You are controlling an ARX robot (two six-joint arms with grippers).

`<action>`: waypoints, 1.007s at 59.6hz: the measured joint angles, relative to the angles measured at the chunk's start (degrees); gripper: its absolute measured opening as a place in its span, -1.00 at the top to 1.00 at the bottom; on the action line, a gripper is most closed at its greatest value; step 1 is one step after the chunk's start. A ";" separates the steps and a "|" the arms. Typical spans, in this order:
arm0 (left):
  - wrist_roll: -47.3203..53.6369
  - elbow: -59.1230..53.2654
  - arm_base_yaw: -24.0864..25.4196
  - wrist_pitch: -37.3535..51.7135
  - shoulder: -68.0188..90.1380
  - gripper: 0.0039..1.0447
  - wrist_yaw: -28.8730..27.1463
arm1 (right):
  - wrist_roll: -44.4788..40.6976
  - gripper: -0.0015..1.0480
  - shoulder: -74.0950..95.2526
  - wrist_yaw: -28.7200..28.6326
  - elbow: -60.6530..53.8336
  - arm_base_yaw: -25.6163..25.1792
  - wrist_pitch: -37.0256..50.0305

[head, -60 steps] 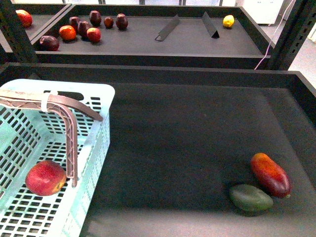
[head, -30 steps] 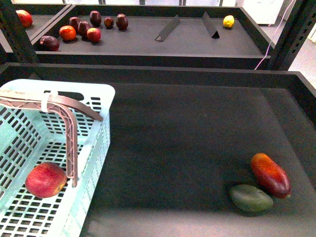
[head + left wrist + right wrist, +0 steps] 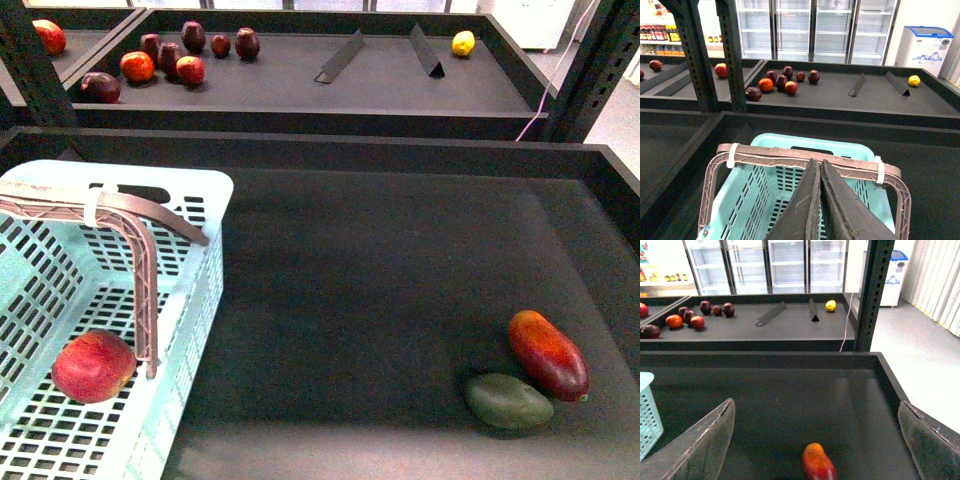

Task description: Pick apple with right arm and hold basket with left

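Almost nothing has shifted since the earlier front pictures: only the apple (image 3: 93,367) has settled very slightly lower inside the basket (image 3: 195,300). From left to right in the front view, the pale turquoise plastic basket stands at the left edge of the black table (image 3: 380,270), its brownish handle (image 3: 140,215) raised over the opening. The round red apple lies on the basket's slotted floor, just beside the handle's upright side bar. Far over on the right of the table, well apart from the basket, a dark green oval fruit (image 3: 507,401) lies touching an elongated red-orange fruit (image 3: 548,354). Neither arm shows in the front view. In the left wrist view, the left gripper (image 3: 819,167) has its two dark fingers pressed together, clenched, their tips reaching the handle's top bar; whether they actually clamp it cannot be told. In the right wrist view, the right gripper (image 3: 817,425) hangs above the red-orange fruit with its fingers spread wide, released and holding nothing.
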 joint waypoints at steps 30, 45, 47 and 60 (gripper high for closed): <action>0.02 0.02 0.00 -13.44 -13.05 0.95 0.00 | 0.02 -0.83 0.00 0.00 0.02 0.00 0.00; 0.02 0.02 0.00 -13.44 -13.09 0.95 0.00 | 0.02 -0.83 0.00 0.00 0.02 0.00 0.00; 0.02 0.02 0.00 -13.44 -13.09 0.95 0.00 | 0.02 -0.83 0.00 0.00 0.02 0.00 0.00; 0.00 0.00 0.00 -13.44 -13.09 0.94 0.00 | 0.02 -0.83 0.00 0.00 0.02 0.00 0.00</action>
